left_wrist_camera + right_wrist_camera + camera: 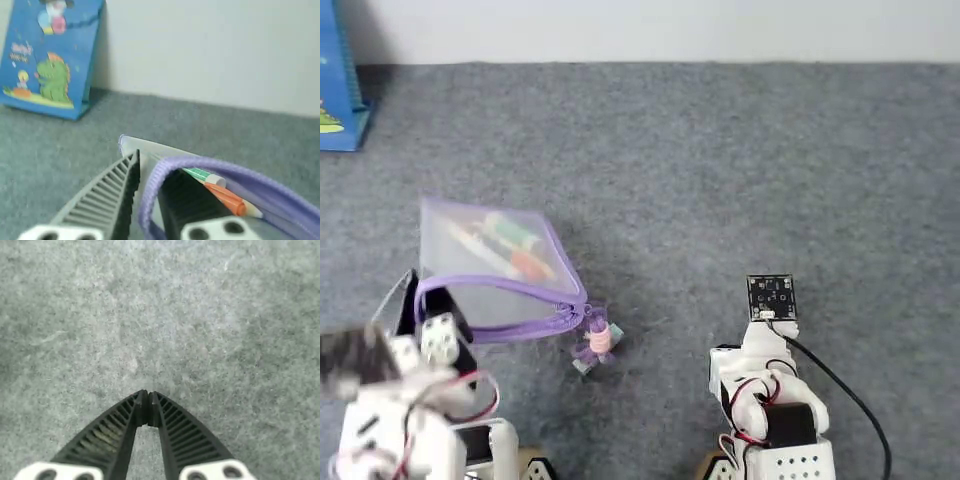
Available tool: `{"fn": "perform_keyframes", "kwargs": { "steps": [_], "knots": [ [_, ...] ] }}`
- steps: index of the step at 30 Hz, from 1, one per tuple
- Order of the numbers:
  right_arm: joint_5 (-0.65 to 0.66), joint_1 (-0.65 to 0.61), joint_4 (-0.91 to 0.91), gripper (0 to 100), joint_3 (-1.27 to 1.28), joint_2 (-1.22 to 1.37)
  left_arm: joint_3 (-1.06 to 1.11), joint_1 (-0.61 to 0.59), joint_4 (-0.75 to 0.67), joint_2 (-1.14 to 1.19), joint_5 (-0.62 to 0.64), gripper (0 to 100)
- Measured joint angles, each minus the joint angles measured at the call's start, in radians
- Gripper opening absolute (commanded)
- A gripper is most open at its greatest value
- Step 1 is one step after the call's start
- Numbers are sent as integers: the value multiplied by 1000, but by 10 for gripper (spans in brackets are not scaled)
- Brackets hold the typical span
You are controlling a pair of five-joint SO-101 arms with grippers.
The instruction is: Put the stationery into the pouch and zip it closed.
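- Grey carpet (740,150) stretches wide from the pouch to the far wall (650,30).
- Pouch (490,265), pens (515,250) inside, is held up off the carpet at left.
- Left gripper (150,167) pinches its purple zip edge.
- Right gripper (148,396): tips together, holding nothing, over the carpet.

Soft, even light throughout, with faint shadows.

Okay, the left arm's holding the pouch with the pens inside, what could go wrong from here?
1. The left gripper is clamped on the purple zip edge of the pouch, with one finger apparently inside the mouth; it may get in the way of zipping.
2. The mouth gapes, so the pens could slide out if the pouch tips.
3. The zipper pull is small and hangs from the pouch; the shut right gripper might miss it.
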Motion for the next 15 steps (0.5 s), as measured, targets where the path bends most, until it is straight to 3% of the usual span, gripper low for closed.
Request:
{"fn": "perform_keyframes", "kwargs": {
  "steps": [7, 11, 15],
  "knots": [
    [0, 0, 0, 9, 0, 0, -81, -3, 44, 256, 0, 12],
    [0, 0, 0, 9, 0, 0, -86, -5, 52, 281, 0, 12],
    [0, 0, 0, 10, 0, 0, -86, -83, 52, 282, 0, 12]
  ]
}}
